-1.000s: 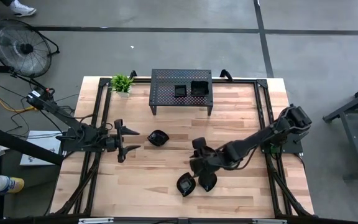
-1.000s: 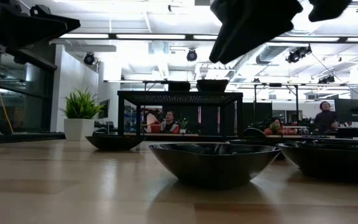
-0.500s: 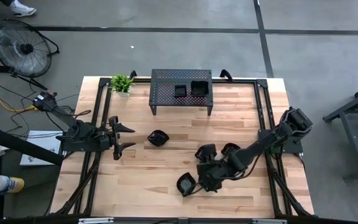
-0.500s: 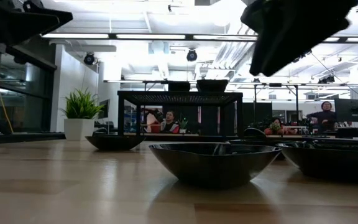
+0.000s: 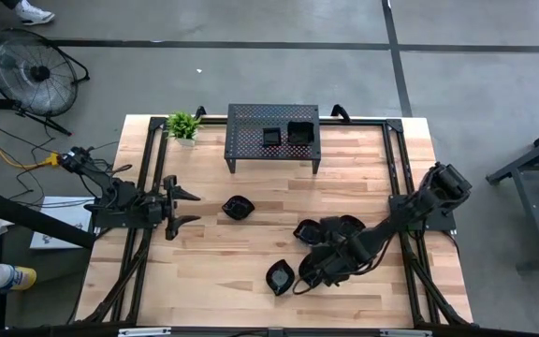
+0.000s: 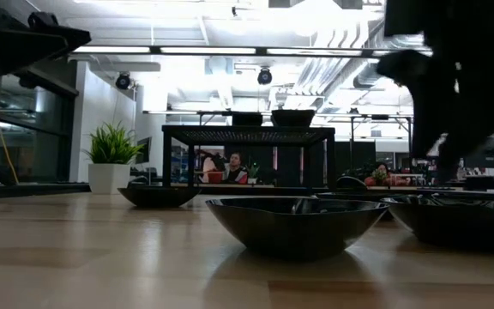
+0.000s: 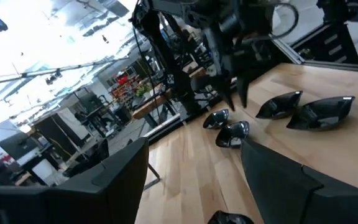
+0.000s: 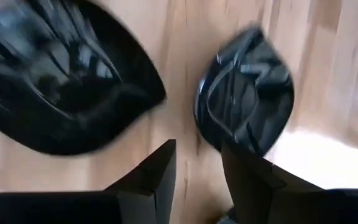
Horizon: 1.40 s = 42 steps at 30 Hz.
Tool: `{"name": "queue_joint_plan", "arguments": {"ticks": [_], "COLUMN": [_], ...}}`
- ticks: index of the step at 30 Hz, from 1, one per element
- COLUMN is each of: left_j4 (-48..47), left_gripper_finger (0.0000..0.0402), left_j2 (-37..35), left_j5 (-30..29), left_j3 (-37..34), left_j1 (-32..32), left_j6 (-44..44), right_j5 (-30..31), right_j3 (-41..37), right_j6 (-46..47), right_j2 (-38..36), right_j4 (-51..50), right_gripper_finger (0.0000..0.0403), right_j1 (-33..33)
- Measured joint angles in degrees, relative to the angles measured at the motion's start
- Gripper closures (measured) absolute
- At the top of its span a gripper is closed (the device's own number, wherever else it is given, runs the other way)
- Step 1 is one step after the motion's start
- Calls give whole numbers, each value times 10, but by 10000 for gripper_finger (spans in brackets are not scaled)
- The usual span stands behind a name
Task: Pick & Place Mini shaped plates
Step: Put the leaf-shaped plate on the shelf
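Note:
Several mini shaped plates, glossy and black, lie on the wooden table: one (image 5: 238,207) at mid-table, two (image 5: 280,277) near the front, and two (image 5: 309,230) (image 5: 344,227) beside my right arm. Two more (image 5: 271,137) (image 5: 299,132) sit on top of the perforated stand (image 5: 251,122). My right gripper (image 5: 305,277) (image 8: 197,149) slants down over the front plates, open, with bare wood between its fingers. A large plate (image 8: 61,93) and a leaf-shaped one (image 8: 244,93) lie just beyond its fingertips. My left gripper (image 5: 193,208) (image 7: 194,149) stands open and level at the table's left.
A small potted plant (image 5: 183,124) stands at the far left corner beside the stand. Black frame rails (image 5: 148,168) run along both table sides. Bare wood lies between the mid-table plate and the front edge. People sit in the room beyond the table.
My right gripper has gone down and toward the table's near edge, tipping more steeply downward, and now hangs over the front plates. That uncovered the two plates beside its arm. My left gripper has drawn back a little toward the table's left edge. No plate has moved.

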Motion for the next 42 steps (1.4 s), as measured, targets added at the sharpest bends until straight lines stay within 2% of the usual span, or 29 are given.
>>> {"name": "queue_joint_plan", "arguments": {"ticks": [5,13,26,38,42], "left_j4": [-20,-19,-19,-19,-19], "left_gripper_finger": [151,151,151,151,151], "left_j2": [2,2,2,2,2], "left_j5": [-3,-6,-6,-6,-6], "left_j3": [0,0,0,0,0], "left_j1": [0,0,0,0,0], "left_j6": [-27,-28,-28,-29,-29], "right_j5": [18,58,52,1,7], "right_j3": [-39,-44,-44,-44,-44], "right_j6": [-29,-93,-246,-255,-242], "right_j2": [0,0,0,30,42], "right_j4": [22,36,70,104,105], "right_gripper_finger": [279,279,279,279,279], "right_j1": [2,2,0,-23,-23]}}
